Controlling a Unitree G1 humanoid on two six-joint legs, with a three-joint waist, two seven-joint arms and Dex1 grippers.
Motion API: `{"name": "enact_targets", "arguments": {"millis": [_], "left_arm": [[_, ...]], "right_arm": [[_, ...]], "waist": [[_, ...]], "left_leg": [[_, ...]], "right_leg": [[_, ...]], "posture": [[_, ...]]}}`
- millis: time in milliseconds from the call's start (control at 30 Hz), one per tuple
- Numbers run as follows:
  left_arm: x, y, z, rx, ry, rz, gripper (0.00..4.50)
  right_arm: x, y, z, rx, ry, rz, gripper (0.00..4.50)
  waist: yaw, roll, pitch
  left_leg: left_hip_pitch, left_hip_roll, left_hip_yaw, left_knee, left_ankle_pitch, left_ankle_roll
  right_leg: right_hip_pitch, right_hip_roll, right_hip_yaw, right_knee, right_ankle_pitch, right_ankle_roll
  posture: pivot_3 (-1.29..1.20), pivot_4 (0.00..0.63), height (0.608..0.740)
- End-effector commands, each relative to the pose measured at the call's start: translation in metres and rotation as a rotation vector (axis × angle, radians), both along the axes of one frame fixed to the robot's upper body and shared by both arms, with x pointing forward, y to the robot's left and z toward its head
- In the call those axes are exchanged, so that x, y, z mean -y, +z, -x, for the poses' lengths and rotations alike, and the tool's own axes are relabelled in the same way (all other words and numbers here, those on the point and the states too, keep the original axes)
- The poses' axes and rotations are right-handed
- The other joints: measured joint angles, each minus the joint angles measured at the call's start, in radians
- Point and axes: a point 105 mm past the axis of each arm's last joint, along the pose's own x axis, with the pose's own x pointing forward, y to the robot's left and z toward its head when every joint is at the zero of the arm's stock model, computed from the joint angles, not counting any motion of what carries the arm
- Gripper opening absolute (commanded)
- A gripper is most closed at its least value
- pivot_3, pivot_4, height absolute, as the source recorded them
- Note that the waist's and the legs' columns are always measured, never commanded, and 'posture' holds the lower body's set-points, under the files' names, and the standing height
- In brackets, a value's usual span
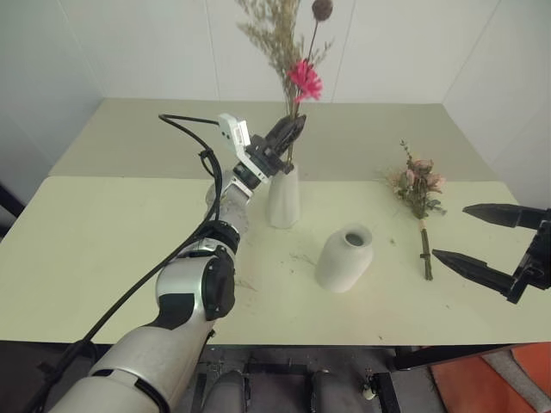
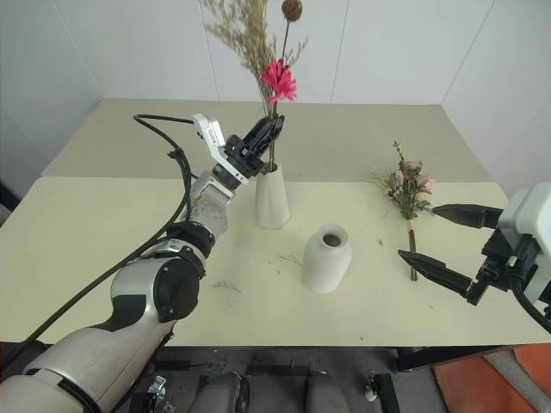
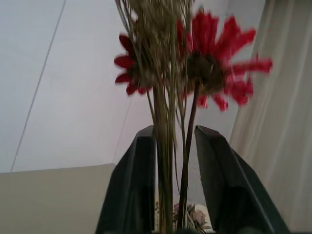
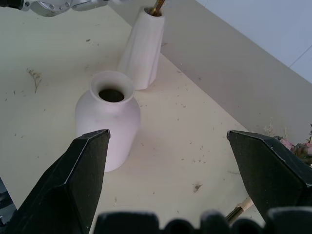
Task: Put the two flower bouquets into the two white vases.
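Note:
The tall slim white vase [image 1: 284, 198] stands mid-table with the tan dried bouquet [image 1: 304, 79], magenta daisy and brown seed head, upright in its neck. My left gripper [image 1: 291, 133] sits just above the vase mouth, its jaws a little apart on either side of the stems [image 3: 170, 161]. The shorter, egg-shaped white vase [image 1: 346, 256] stands empty nearer the front. The pale pink rose bouquet [image 1: 417, 185] lies flat on the table to the right, stems toward the front edge. My right gripper [image 1: 449, 231] hovers wide open just right of those stems, holding nothing.
Two pale tables [image 1: 129, 258] meet at a seam running behind the vases. A black cable [image 1: 185, 129] loops over my left arm. Small dried bits [image 2: 225, 285] lie scattered on the surface. The front edge is close below the egg-shaped vase.

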Motion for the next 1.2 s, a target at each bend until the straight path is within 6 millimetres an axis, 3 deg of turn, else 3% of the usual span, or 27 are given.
{"name": "enact_targets", "arguments": {"millis": [33, 233, 267, 500, 633, 733, 833, 933, 1067, 1200], "left_arm": [[-0.008, 0.008, 0.004, 0.056, -0.006, -0.001, 2.58], [-0.021, -0.006, 0.01, 0.071, -0.054, -0.076, 4.36], [-0.023, -0.007, 0.011, 0.07, -0.063, -0.086, 4.44], [-0.065, -0.019, 0.0, 0.003, 0.079, -0.181, 4.44], [-0.094, -0.015, 0.005, 0.03, 0.112, -0.197, 4.44], [-0.115, -0.012, 0.019, 0.084, 0.089, -0.262, 4.44], [-0.132, -0.001, 0.047, 0.172, 0.007, -0.364, 4.44], [-0.132, 0.001, 0.08, 0.278, -0.091, -0.671, 4.44], [-0.118, 0.013, 0.118, 0.398, -0.223, -0.875, 4.44], [-0.102, 0.025, 0.127, 0.479, -0.188, -1.021, 4.44]], "right_arm": [[0.003, 0.009, 0.001, 0.053, -0.019, 0.021, 4.5], [0.003, 0.011, -0.003, 0.064, -0.019, 0.016, 4.5], [0.004, 0.011, -0.003, 0.064, -0.02, 0.015, 4.5], [0.006, 0.009, -0.006, 0.061, -0.032, 0.032, 4.5], [0.007, 0.009, -0.008, 0.066, -0.037, 0.036, 4.5], [0.012, 0.009, -0.013, 0.08, -0.079, 0.037, 4.5], [0.021, 0.012, -0.03, 0.096, -0.199, 0.029, 4.5], [0.029, 0.007, -0.053, 0.046, -0.304, 0.028, 4.5], [0.038, -0.018, -0.083, -0.13, -0.397, 0.067, 4.5], [0.051, -0.039, -0.121, -0.272, -0.534, -0.007, 4.5]], "waist": [[0.0, 0.0, 0.0], [-0.002, 0.0, 0.0], [-0.003, 0.0, 0.0], [-0.003, 0.0, 0.0], [-0.003, 0.0, 0.0], [-0.007, 0.001, 0.0], [-0.021, 0.001, 0.0], [-0.025, 0.001, -0.001], [-0.019, 0.002, -0.001], [-0.02, 0.002, -0.001]], "left_leg": [[0.0, 0.0, 0.0, 0.0, 0.0, 0.0], [0.0, 0.0, 0.0, 0.0, 0.0, 0.0], [0.0, 0.0, 0.0, 0.0, 0.0, 0.0], [0.0, 0.0, 0.0, 0.0, 0.0, 0.0], [0.0, 0.001, 0.0, 0.0, 0.0, 0.0], [0.0, 0.001, 0.0, 0.0, 0.0, 0.0], [0.001, 0.001, 0.0, 0.0, 0.0, 0.0], [0.002, 0.002, 0.001, 0.0, 0.0, 0.0], [0.002, 0.003, 0.001, -0.001, 0.0, 0.0], [0.002, 0.002, 0.002, 0.0, 0.0, 0.0]], "right_leg": [[0.0, 0.0, 0.0, 0.0, 0.0, 0.0], [0.0, 0.0, 0.0, 0.0, 0.0, 0.0], [0.0, 0.0, 0.0, 0.0, 0.0, 0.0], [0.0, 0.0, 0.0, 0.001, 0.0, 0.0], [0.0, 0.0, 0.0, 0.001, 0.0, 0.0], [0.0, 0.0, 0.0, 0.001, 0.0, 0.0], [0.0, 0.0, 0.0, 0.001, 0.0, 0.0], [0.0, 0.0, 0.001, 0.001, 0.001, -0.001], [0.001, 0.001, 0.001, 0.001, 0.001, -0.002], [0.001, 0.0, 0.001, 0.0, 0.002, -0.003]], "posture": [[0.0, 0.15, 0.74], [0.0, 0.15, 0.74], [0.0, 0.15, 0.74], [0.0, 0.15, 0.74], [0.0, 0.15, 0.74], [0.0, 0.15, 0.74], [0.0, 0.15, 0.74], [0.0, 0.15, 0.74], [0.0, 0.15, 0.74], [0.0, 0.15, 0.74]]}}
